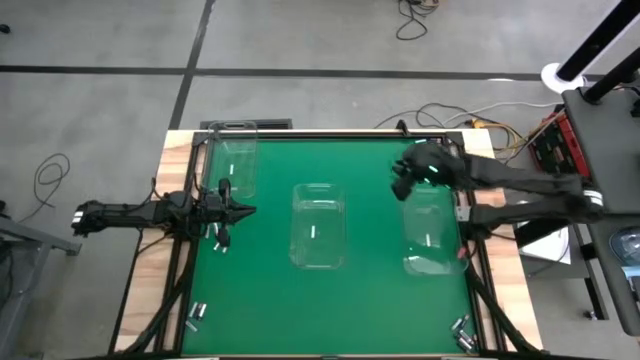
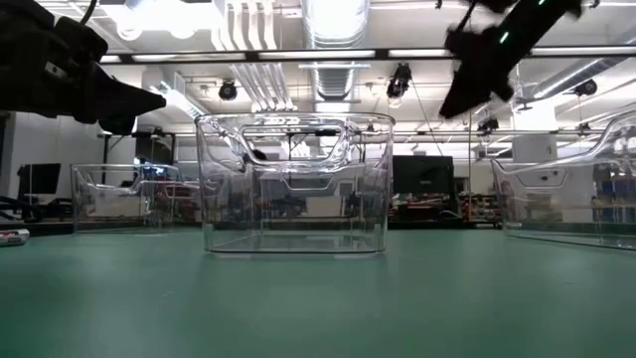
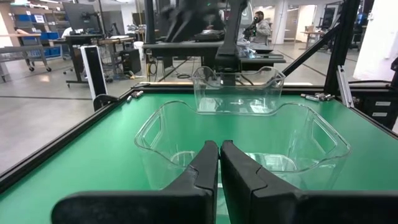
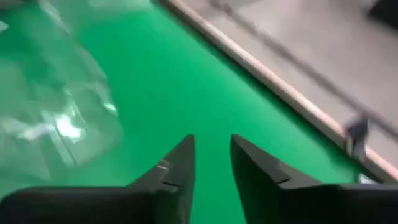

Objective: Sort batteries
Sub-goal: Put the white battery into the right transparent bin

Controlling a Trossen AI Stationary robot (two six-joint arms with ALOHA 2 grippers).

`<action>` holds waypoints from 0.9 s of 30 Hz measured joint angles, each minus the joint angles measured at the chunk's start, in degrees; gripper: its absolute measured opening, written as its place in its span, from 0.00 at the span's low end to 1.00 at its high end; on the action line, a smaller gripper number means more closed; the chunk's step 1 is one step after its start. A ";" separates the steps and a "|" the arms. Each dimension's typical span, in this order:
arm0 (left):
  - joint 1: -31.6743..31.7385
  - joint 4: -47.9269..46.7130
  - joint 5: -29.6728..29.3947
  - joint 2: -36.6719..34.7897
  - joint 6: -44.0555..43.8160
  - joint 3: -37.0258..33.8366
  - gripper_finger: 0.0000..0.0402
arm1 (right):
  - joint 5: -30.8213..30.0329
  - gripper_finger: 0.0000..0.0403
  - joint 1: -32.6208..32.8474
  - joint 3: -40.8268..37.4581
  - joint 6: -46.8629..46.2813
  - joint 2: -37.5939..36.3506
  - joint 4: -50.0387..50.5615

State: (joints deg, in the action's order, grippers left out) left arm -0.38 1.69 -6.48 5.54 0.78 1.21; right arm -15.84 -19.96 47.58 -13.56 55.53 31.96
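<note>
Three clear bins stand on the green table: one far left (image 1: pixel 232 150), one in the middle (image 1: pixel 318 192), one on the right (image 1: pixel 437 262). The middle bin (image 1: pixel 312 232) and the right bin (image 1: pixel 425 243) are empty. Loose batteries lie beside my left gripper (image 1: pixel 222 243), at the near left corner (image 1: pixel 197 314) and at the near right corner (image 1: pixel 462 330). My left gripper (image 3: pixel 219 152) is shut and empty at the table's left side, pointing at the middle bin (image 3: pixel 249 140). My right gripper (image 4: pixel 212 149) is open and empty, hovering high over the right bin's far end.
A black frame rail (image 1: pixel 330 132) runs around the green mat, with wooden table edges outside it. Bare green surface (image 1: pixel 330 310) lies near the front, between the two battery piles. Cables and a red device (image 1: pixel 550 140) sit beyond the far right corner.
</note>
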 joint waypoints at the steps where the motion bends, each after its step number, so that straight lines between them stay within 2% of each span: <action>1: 0.00 0.00 0.00 0.00 0.00 -0.02 0.00 | 0.82 0.31 -2.76 0.02 -0.03 2.05 0.04; 7: 0.00 0.00 0.00 0.00 0.00 -0.02 0.00 | 1.17 0.47 -15.13 -0.84 -0.71 10.89 -2.94; 16: -0.02 0.00 0.00 0.00 0.00 -0.02 0.00 | 1.30 0.65 -24.80 0.19 -1.26 16.65 -4.82; 27: -0.02 0.00 0.00 0.00 0.00 -0.02 0.00 | 1.99 0.73 -35.49 11.08 -2.07 29.79 4.18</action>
State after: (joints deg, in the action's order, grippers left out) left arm -0.40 1.69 -6.48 5.54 0.78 1.19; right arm -13.85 -55.45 58.65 -15.63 85.32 36.13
